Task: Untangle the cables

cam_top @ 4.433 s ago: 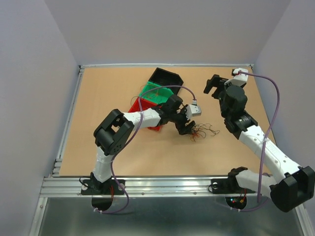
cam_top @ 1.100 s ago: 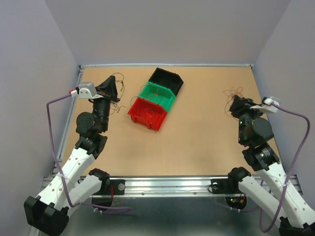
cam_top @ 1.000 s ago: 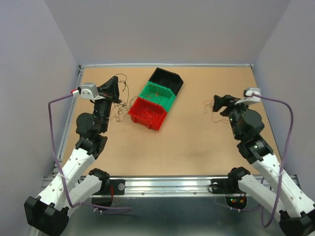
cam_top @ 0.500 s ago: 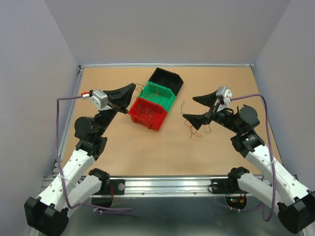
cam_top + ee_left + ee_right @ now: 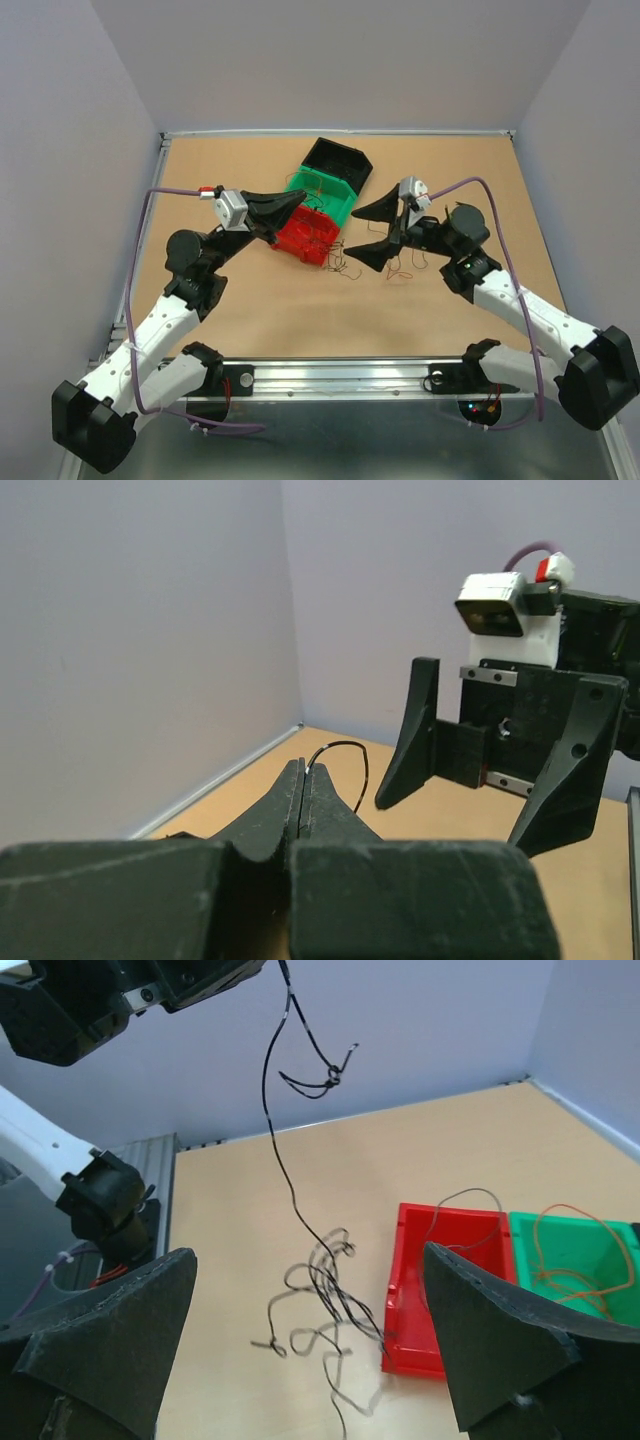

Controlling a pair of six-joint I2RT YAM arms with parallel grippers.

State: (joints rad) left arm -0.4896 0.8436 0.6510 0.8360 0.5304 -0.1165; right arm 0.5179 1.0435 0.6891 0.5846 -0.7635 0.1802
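The left tool [image 5: 300,205] is held clenched above the red plastic bin [image 5: 300,238]. Its two black fingers are pressed flat together and pinched on a single dark strand of the cables [image 5: 345,267], a small tangle of hair-thin dark brown, red and orange wires. In the left wrist view the closed left tool [image 5: 303,785] is seen with a short dark loop of wire curling out of its tip.

From the right wrist view that strand is seen hanging down from the left tool [image 5: 245,970], with a small knot part-way along it. It runs to the rest of the cables [image 5: 318,1305], which hang in curly loops above the light brown wooden table [image 5: 250,290], just beside the near right corner of the red bin [image 5: 440,1295].

The right tool [image 5: 372,230] is released, its jaws spread wide with nothing gripped between them (only air and the table below are seen in the gap). It is held to the right of the red bin, facing the left tool, with the tangle below and between the two. The same wide spread is shown in the right wrist view [image 5: 305,1360] and opposite the left wrist camera [image 5: 455,825].

The red bin, a green plastic bin [image 5: 322,190] and a black plastic bin [image 5: 338,160] are set touching in a diagonal row, red nearest. A loose orange wire [image 5: 565,1260] is seen inside the green bin.
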